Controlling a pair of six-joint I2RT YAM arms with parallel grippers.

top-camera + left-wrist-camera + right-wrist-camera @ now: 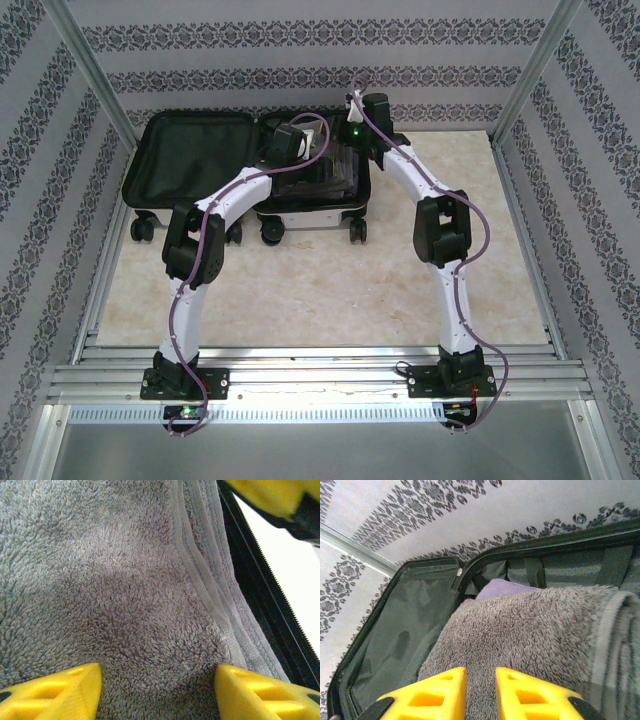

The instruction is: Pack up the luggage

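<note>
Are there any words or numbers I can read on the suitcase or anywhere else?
None: no word or number can be read in any view.
The luggage: its white shell shows no readable label.
The grey towel: no tag in sight.
The walls: only flowery patterns, not letters.

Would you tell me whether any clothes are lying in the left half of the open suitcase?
No, the suitcase has bare black lining in its left half; the grey towel lies in the right half.
</note>
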